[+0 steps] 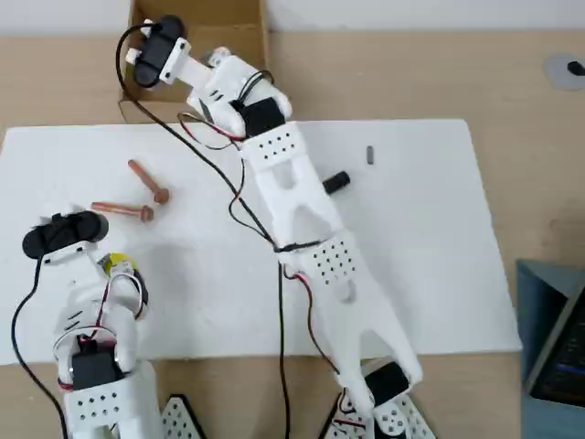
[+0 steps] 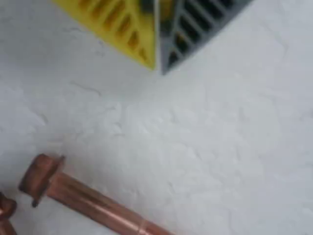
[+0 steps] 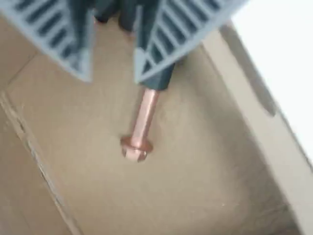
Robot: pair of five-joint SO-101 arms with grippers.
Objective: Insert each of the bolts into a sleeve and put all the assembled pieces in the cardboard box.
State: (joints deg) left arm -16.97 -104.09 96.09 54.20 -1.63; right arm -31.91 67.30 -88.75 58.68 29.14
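**A:** Where is the assembled piece (image 3: 144,117)?

**B:** Inside the cardboard box (image 3: 205,186), at the tabletop's (image 1: 530,137) far left corner. Our right hand (image 3: 112,78) hangs over it, spread, with bare cardboard showing in the gap. The dark sleeve (image 3: 159,78) peeks from under one fingertip. We judge the piece let go, though we can't confirm it.

**A:** Then we should lift straight up, clear of the box wall, so nothing drags the sleeve off.

**B:** Agreed. The bolt is smooth, copper-coloured metal with a flanged head, so it would slide out easily. The sleeve looks matte.

**A:** And our left hand (image 2: 157,63)?

**B:** Pressed together, with the ribbed yellow and grey tips meeting. It sits over the rough white sheet (image 1: 411,274), near two loose bolts (image 1: 146,180) by its left edge.
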